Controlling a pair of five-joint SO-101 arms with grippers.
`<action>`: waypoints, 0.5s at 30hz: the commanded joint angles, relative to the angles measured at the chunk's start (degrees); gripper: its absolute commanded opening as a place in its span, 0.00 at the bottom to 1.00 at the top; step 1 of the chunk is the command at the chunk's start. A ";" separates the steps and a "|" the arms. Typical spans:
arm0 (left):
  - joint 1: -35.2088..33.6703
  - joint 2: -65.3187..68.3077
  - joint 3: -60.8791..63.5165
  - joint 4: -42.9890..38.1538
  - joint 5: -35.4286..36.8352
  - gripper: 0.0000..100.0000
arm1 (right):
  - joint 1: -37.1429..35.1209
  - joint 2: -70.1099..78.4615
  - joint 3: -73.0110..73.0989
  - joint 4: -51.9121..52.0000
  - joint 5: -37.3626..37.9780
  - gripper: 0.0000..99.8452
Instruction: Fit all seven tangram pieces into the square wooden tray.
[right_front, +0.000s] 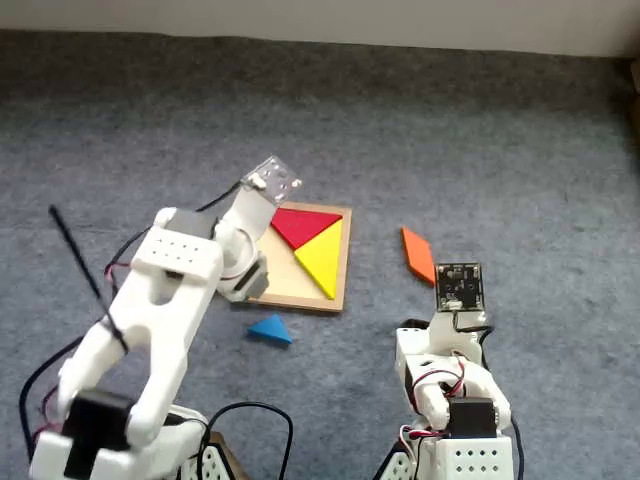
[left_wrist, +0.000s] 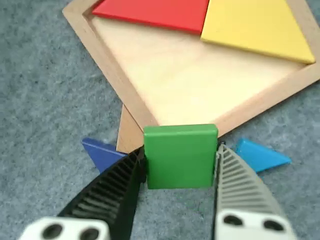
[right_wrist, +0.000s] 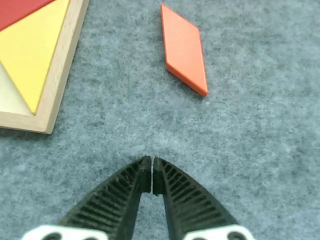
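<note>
— Seeing wooden tray (left_wrist: 105, 55) whole beyond left gripper (left_wrist: 179, 152)?
— No, cut off, like red triangle (left_wrist: 155, 12) and yellow triangle (left_wrist: 255, 27) inside. Clamped on thick green square (left_wrist: 180, 165) at tray's near corner. Half hidden behind finger (left_wrist: 115, 185): dark blue piece (left_wrist: 102, 152). Pinched shut: right gripper (right_wrist: 151, 167).

Arms (right_front: 160, 300): white plastic shells | motors (right_front: 470, 415): black | cables (right_front: 250, 405): black, some red wires | fingers (left_wrist: 112, 187): ribbed, black, one grey
</note>
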 joint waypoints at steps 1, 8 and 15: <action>1.63 9.89 -10.68 -0.70 0.62 0.21 | 0.66 -1.19 6.37 0.22 -0.26 0.03; 2.24 18.15 -18.51 0.62 0.62 0.27 | 0.66 -1.19 6.37 0.22 -0.26 0.03; 6.20 21.76 -21.58 0.35 0.62 0.27 | 0.66 -1.19 6.37 0.22 -0.26 0.03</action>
